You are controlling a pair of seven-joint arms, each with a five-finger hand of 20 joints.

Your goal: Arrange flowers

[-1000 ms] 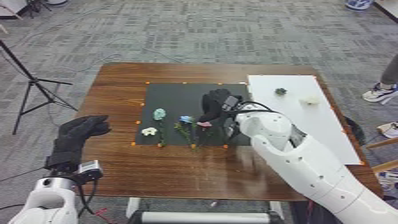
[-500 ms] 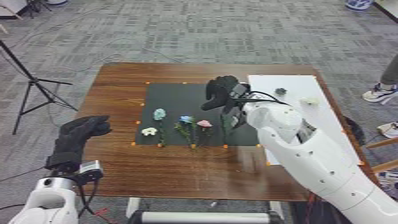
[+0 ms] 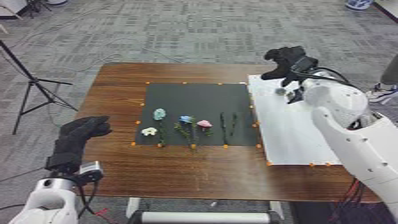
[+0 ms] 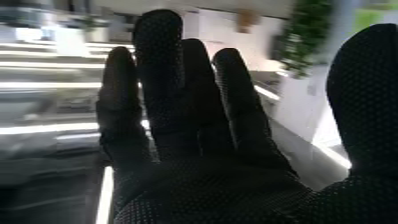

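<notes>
Aloft, the right hand (image 3: 289, 61) hovers with its fingers (image 4: 162, 65) straight

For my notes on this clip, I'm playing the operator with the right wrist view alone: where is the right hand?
Observer: In the head view, the right hand is at the far end of the white sheet.
Operator: What lies to the left of that sheet?
Observer: A black sheet with a white flower, a pale teal flower, a blue flower and a pink flower on it.
Operator: And the other arm?
Observer: The left hand is open at the left edge of the table.
</notes>
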